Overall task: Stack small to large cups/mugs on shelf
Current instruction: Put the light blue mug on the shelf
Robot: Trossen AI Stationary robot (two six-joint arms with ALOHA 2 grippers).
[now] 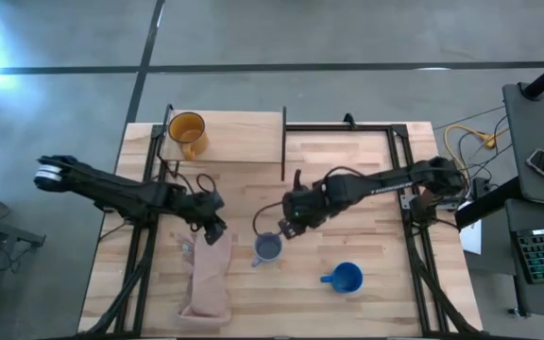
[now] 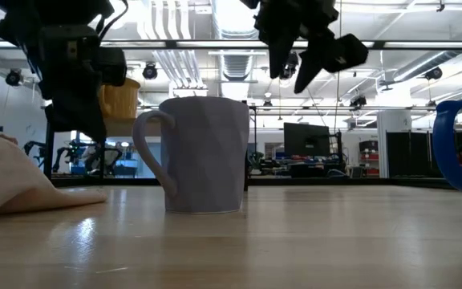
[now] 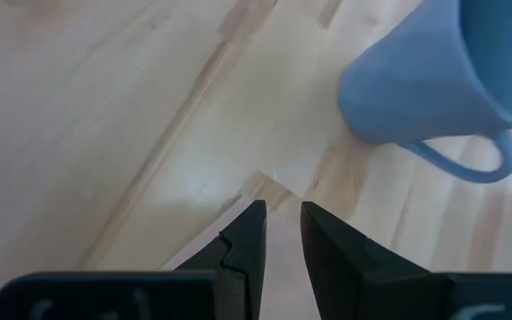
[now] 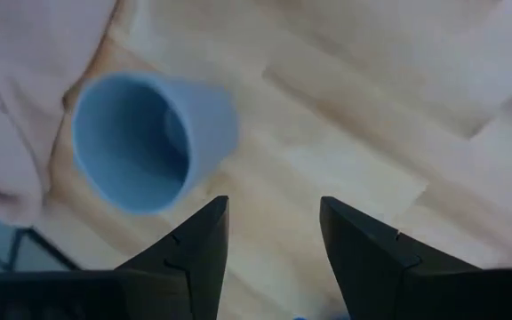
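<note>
The pale grey-blue mug (image 1: 268, 247) (image 2: 207, 152) stands upright on the tabletop near the middle. My right gripper (image 1: 289, 225) (image 4: 274, 231) hovers open just above and beside it, fingers pointing steeply down; the mug (image 4: 149, 142) lies off to one side of them. My left gripper (image 1: 217, 227) (image 3: 281, 231) hangs over the far end of the tan cloth (image 1: 211, 279), its fingers a narrow gap apart with nothing between them. The bright blue mug (image 1: 346, 278) stands near the front right. The yellow-orange mug (image 1: 187, 132) stands on the left end of the shelf (image 1: 244, 132).
The tan cloth (image 2: 14, 181) lies crumpled on the table, left of the grey-blue mug and close to it. The shelf's black upright posts (image 1: 283, 142) rise at its ends. Bare tabletop (image 1: 366, 189) stretches between the shelf and the two mugs.
</note>
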